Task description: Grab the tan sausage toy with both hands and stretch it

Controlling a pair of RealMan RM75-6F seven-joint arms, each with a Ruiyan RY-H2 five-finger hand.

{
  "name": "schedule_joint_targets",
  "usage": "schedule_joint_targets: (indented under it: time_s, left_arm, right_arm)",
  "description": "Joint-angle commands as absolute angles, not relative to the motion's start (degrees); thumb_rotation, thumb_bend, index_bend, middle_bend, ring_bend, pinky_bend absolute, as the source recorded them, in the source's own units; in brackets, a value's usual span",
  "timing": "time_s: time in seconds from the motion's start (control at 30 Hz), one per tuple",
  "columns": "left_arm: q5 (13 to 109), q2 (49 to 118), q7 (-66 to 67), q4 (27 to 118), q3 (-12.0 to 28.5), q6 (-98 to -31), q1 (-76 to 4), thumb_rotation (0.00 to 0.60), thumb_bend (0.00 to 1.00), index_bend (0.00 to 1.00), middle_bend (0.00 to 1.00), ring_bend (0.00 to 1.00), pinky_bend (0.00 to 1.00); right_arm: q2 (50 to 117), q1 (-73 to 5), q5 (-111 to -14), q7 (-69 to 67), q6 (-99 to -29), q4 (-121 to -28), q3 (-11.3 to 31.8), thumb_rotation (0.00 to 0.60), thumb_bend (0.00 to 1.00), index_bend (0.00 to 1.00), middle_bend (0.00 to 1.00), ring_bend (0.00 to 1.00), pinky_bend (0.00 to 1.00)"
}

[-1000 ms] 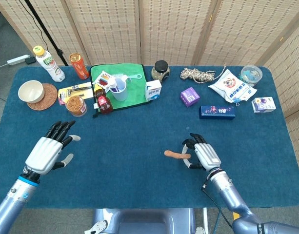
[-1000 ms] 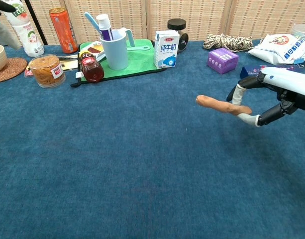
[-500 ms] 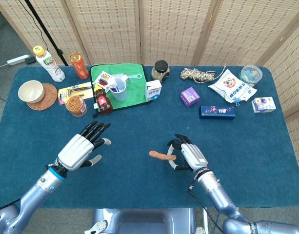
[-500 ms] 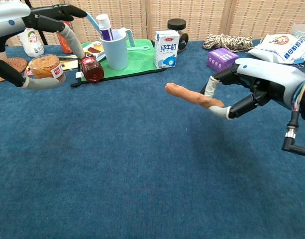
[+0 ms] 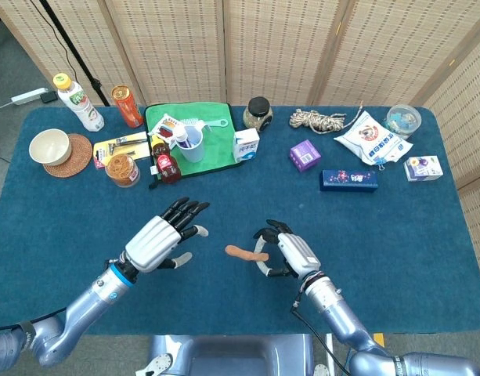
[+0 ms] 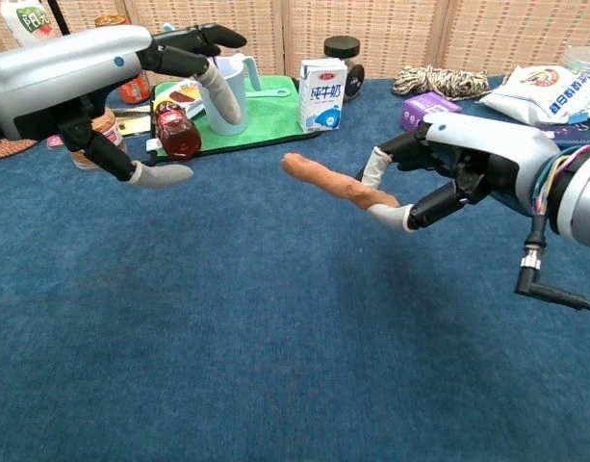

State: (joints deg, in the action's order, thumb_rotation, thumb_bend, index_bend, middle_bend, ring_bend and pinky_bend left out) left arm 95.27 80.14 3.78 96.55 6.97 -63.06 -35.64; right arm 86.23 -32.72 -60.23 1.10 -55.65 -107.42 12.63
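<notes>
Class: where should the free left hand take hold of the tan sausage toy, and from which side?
At its free end, approaching from the robot's left. The right hand pinches one tip of the sausage toy, leaving the rest jutting toward the open left hand.

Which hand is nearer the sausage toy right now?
Right. The right hand pinches one end of the sausage toy; the left hand is open, apart from its free end.

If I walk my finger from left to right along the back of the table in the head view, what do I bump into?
White plastic bottle with yellow cap → orange drink can → green cloth mat → dark-lidded glass jar → coiled beige rope → white snack bag → clear round container.
</notes>
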Motion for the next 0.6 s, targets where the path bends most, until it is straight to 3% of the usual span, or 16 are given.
schedule_joint_targets:
  time_s: [0.03,0.6]
  left_arm:
    - [95.1,80.9,3.4,96.3,7.0,-62.7,-36.4,0.6,0.27,0.34,0.03,0.0,0.0]
    - [93.2,84.1,2.8,96.8,6.9,-61.4,-39.3,0.6,0.28,0.39,0.03,0.0,0.0]
  right_arm:
    - [86.5,-33.0,-59.9,0.8,-55.5,-107.7,12.8,0.6,0.45,0.68,0.28,0.03,0.0]
    - [86.1,-34.5,-58.0,-0.7,-53.6,-109.0,12.7,0.6,0.45,0.68,0.28,0.03,0.0]
